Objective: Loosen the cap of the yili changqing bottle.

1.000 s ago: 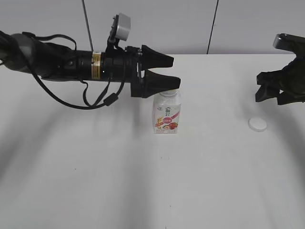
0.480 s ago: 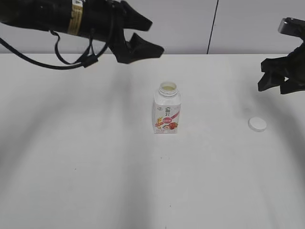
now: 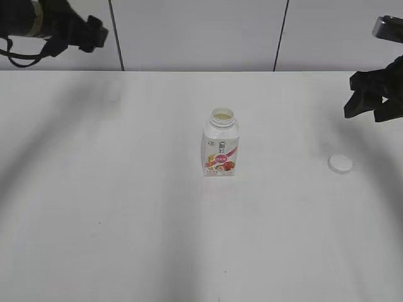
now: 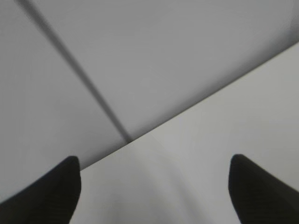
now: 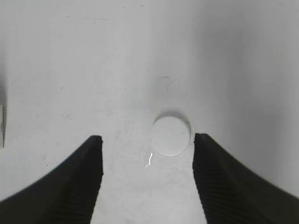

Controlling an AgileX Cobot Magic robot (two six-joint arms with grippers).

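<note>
The yili changqing bottle (image 3: 220,151) stands upright in the middle of the white table, its neck open with no cap on it. The white cap (image 3: 340,164) lies flat on the table to the bottle's right. In the right wrist view the cap (image 5: 171,135) lies below and between the spread jaws. My right gripper (image 3: 366,111) (image 5: 148,140) is open and empty, above and behind the cap at the right edge. My left gripper (image 4: 154,177) is open and empty, facing the table's far edge and the wall. Only a dark part of the left arm (image 3: 69,28) shows at the top left.
The white table (image 3: 126,220) bears only the bottle and the cap. A grey panelled wall (image 3: 201,31) with dark vertical seams stands behind the table's far edge.
My left arm has pulled up and to the left, away from the bottle, and is nearly out of the exterior view. My right gripper has barely moved. Bottle and cap are unmoved.
</note>
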